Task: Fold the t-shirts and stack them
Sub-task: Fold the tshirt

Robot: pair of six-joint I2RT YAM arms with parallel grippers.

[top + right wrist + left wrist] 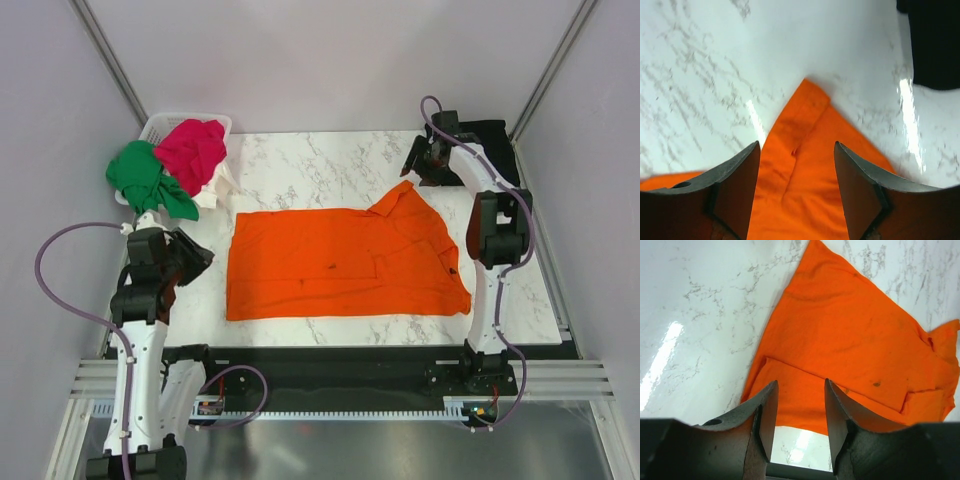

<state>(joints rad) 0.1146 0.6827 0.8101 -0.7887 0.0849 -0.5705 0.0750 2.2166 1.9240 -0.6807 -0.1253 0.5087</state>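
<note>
Hovering both arms over the orange shirt (340, 262), nothing held. It lies spread flat in the middle of the marble table (320, 170), long side running left-right, so each gripper gets one end. A flap along it looks already turned in, so my guess is mid-fold.

My right gripper (796, 150) has its jaws wide apart and empty. It sits above the pointed far-right corner of the shirt, which shows right between the fingers (735, 185) in the right wrist view. That corner sticks out from the rest, probably a sleeve, so it's likely the next pinch point. The right arm is stretched far forward, elbow bent, wrist tipped down at the table.

My left gripper (800, 390) is open too, gap narrower, empty. It's tucked back at the left side, just off the shirt's left edge, looking down at the near-left corner. The left arm is folded up close to its base, wrist angled in toward the cloth.

The black shirt (495, 130) is at the far-right corner, past the right gripper, probably the stack spot. The green shirt (145, 178), magenta shirt (192, 150) and white shirt (215, 185) are heaped on the white basket (160, 125) far left, waiting.
</note>
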